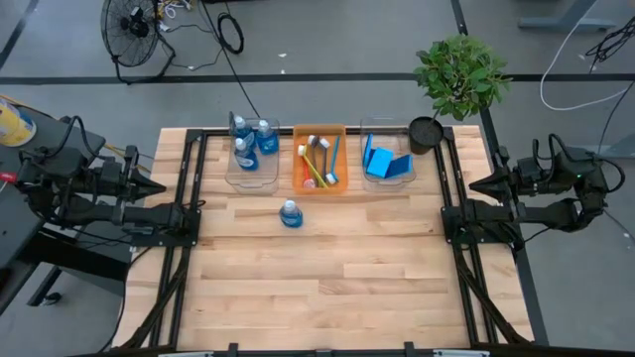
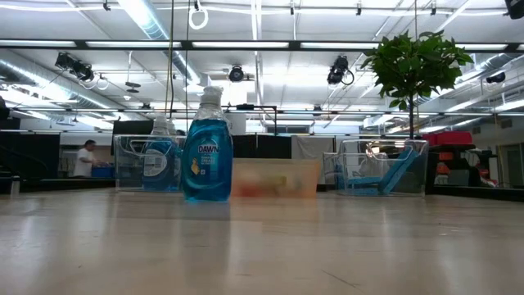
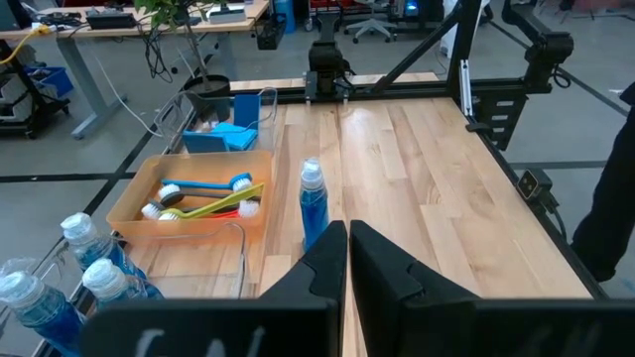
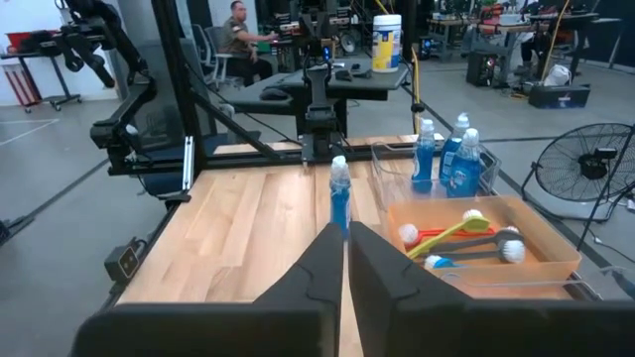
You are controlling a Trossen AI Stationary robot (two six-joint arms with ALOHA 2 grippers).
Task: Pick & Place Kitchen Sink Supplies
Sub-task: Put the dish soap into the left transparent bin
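I work in a robotics lab, an open industrial hall. Around my wooden table lies grey concrete floor with loose cables and a floor fan. Beyond the table stand desks, office chairs, a seated person and ceiling strip lights.
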